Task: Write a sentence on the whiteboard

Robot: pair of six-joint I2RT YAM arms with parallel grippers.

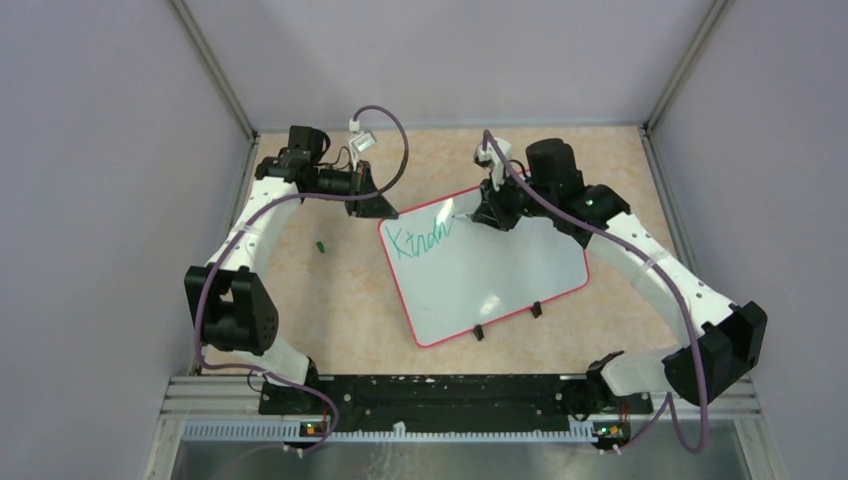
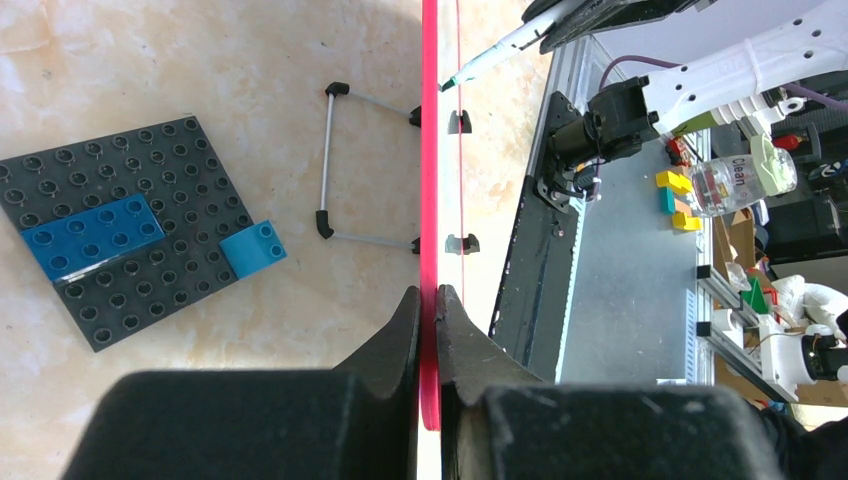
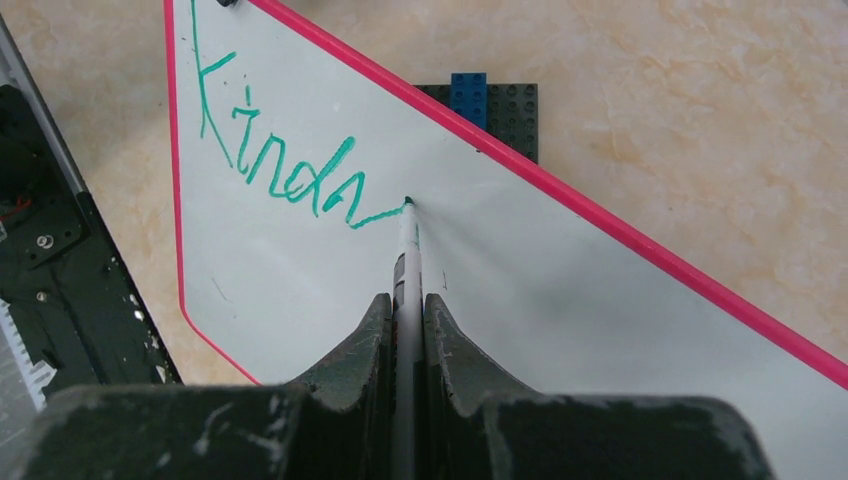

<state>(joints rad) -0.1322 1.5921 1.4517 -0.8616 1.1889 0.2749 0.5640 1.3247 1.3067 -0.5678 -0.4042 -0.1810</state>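
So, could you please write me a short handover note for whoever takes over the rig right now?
Left gripper: shut on the red rim of the whiteboard.
Right gripper: shut on the marker, tip touching the board.
Whiteboard: on the table between the arms, standing skewed.
Done: the sentence is begun in green and reads about "Kindn", near the corner the left gripper holds.
Left: the rest of the sentence; most of the board is blank.
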